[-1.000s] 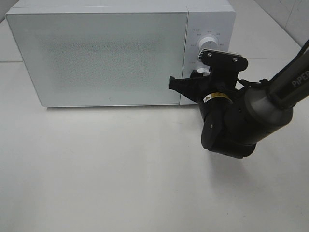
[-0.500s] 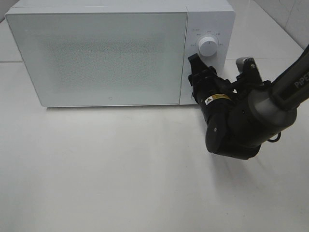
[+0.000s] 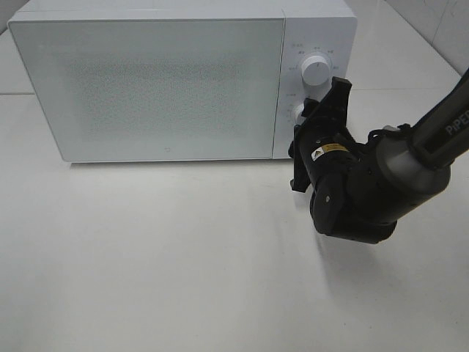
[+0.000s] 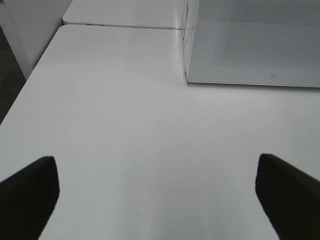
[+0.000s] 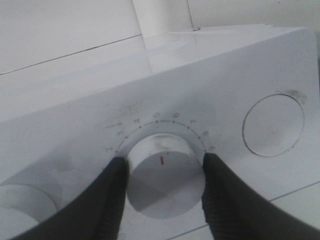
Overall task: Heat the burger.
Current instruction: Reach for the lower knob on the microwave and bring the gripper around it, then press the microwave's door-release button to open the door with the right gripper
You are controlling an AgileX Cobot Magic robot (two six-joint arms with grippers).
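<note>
The microwave (image 3: 322, 33) is white, its door (image 3: 146, 88) finely speckled grey. The white dial (image 5: 167, 185) bears a red line. The fingers (image 5: 107, 205) are black, the worktop (image 3: 146, 257) white.

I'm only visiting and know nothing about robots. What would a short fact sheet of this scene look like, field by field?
Appliance: white microwave, door closed
Dials: upper knob untouched; lower knob gripped
Right arm: right gripper shut on the lower knob, one finger on each side
Left arm: left gripper open, empty, above the table
Food: burger not visible in any view
</note>
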